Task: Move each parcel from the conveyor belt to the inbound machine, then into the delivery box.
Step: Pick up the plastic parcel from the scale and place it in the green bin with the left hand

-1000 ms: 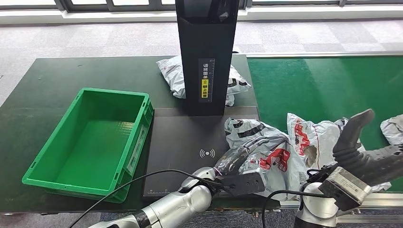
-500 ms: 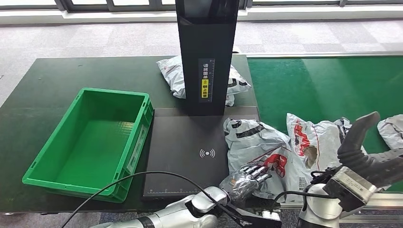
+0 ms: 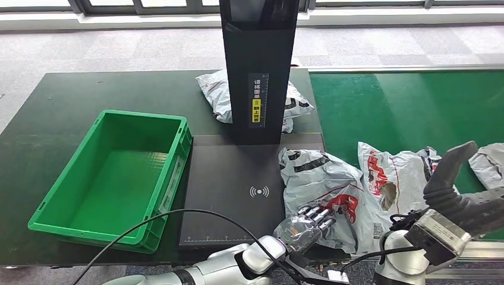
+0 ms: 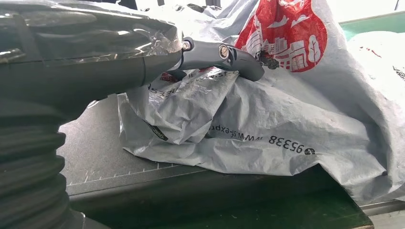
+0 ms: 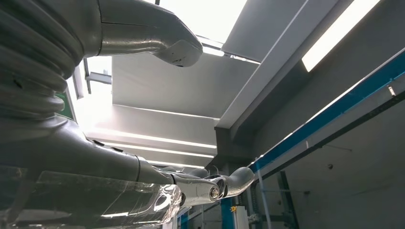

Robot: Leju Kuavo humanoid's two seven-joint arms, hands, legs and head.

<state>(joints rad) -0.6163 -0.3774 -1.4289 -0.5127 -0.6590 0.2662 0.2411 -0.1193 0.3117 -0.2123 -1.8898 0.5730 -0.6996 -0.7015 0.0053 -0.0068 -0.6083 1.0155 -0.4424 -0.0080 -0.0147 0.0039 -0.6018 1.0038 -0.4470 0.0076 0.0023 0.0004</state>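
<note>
A crumpled grey parcel with red print (image 3: 324, 178) lies half on the black plate of the inbound machine (image 3: 229, 178), half on the green conveyor belt. My left hand (image 3: 306, 221) is at its near edge. In the left wrist view its fingers (image 4: 224, 51) lie across a bunched fold of that parcel (image 4: 267, 124); whether the fold is pinched I cannot tell. My right hand (image 3: 457, 190) hovers palm-up with the thumb raised and nothing in it, near a second parcel (image 3: 395, 175) on the green conveyor belt (image 3: 404, 107). The green delivery box (image 3: 56, 205) stands empty at the left.
The machine's black tower (image 3: 258, 65) rises behind the plate, and another parcel (image 3: 215, 95) lies behind it. A further parcel (image 3: 490, 163) sits at the belt's right edge. A black cable (image 3: 178, 215) loops over the plate's near edge.
My left hand has come down at the parcel's near edge and turned partly over. The right hand shifted slightly to the right.
</note>
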